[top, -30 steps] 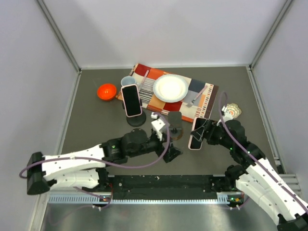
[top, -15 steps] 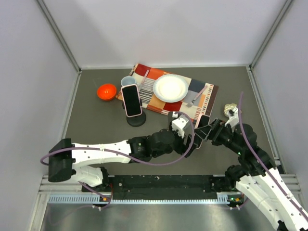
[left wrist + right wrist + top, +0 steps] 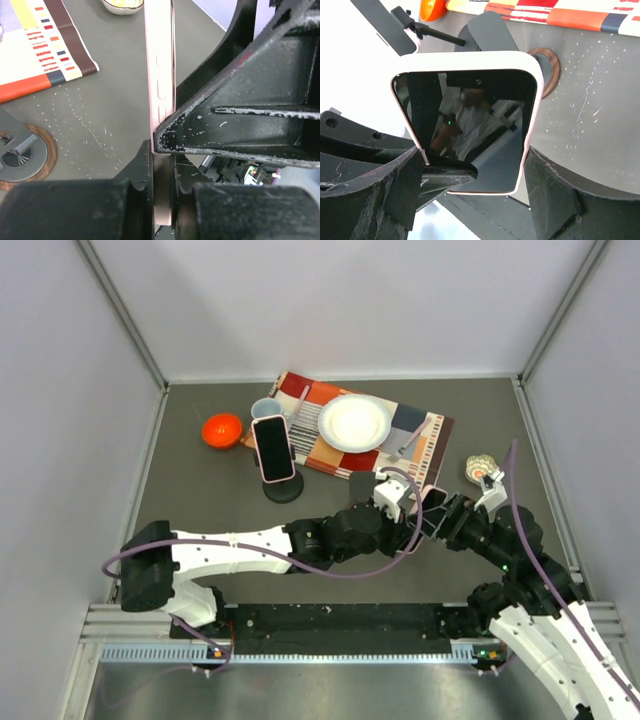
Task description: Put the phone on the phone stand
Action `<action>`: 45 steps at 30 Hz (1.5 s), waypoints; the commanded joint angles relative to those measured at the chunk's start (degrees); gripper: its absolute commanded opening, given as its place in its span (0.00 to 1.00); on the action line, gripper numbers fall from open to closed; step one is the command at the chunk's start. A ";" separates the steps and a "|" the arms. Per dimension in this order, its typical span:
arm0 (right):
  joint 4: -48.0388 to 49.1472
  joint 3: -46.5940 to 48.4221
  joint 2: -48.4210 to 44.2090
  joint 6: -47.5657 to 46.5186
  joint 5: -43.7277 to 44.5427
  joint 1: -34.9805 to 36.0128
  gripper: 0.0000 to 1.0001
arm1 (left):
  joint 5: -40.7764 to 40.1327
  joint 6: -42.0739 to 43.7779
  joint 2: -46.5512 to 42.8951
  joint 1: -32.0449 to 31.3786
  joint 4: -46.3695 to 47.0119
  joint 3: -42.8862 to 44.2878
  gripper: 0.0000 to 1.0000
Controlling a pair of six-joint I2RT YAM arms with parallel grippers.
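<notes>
Phone (image 3: 432, 510) in a pink case hangs above the grey surface (image 3: 200, 500), caught between both arms near the middle of the near side. The left tool (image 3: 405, 517) is nearly closed, its two fingers pinching the phone's thin lower edge front to back; the left wrist view shows that edge (image 3: 160, 75) running up from between them. The right tool (image 3: 447, 517) is spread to the phone's width, one finger pressed on each long side, and the dark screen (image 3: 470, 125) faces its camera. The empty stand (image 3: 361, 483) sits just left of the phone, on a round brown base (image 3: 20, 155), not touching it. Farther left, another phone (image 3: 272, 448) leans on its own stand. Behind lie a patterned mat (image 3: 330, 455) with a white plate (image 3: 354, 423), and an orange bowl (image 3: 222, 429).
</notes>
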 commanded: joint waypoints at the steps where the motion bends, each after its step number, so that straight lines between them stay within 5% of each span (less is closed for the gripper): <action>1: 3.74 6.44 1.86 -1.39 -2.74 0.57 0.29 | 0.24 2.30 -2.74 -0.23 0.48 2.07 0.00; 3: 4.01 8.98 3.44 -6.03 -4.67 0.57 0.64 | 0.50 2.57 -4.58 0.12 -0.22 0.15 0.00; 7: 3.83 15.05 8.02 -16.84 -14.31 0.66 0.88 | 10.31 5.99 -12.39 2.31 -2.49 -4.08 0.00; 12: 3.30 19.63 11.18 -29.33 -29.27 0.57 0.99 | 19.29 7.93 -24.09 7.74 -9.53 -10.22 0.00; 23: 10.68 21.74 25.24 -39.97 -51.51 0.66 0.99 | 34.69 13.56 -45.81 12.69 -19.82 -17.79 0.00; 29: 13.15 24.99 31.13 -44.28 -54.34 6.45 0.74 | 36.45 14.35 -49.07 12.69 -21.32 -18.06 0.00; 30: 13.15 25.78 31.92 -44.37 -54.25 7.07 0.58 | 36.45 14.44 -48.89 12.69 -21.23 -17.98 0.00; 32: 13.15 26.31 33.85 -44.46 -54.17 9.27 0.42 | 35.66 14.79 -48.63 12.69 -21.14 -17.63 0.00; 45: 12.80 23.32 36.15 -45.25 -50.04 14.98 0.27 | 36.19 15.75 -46.35 12.69 -21.93 -15.87 0.00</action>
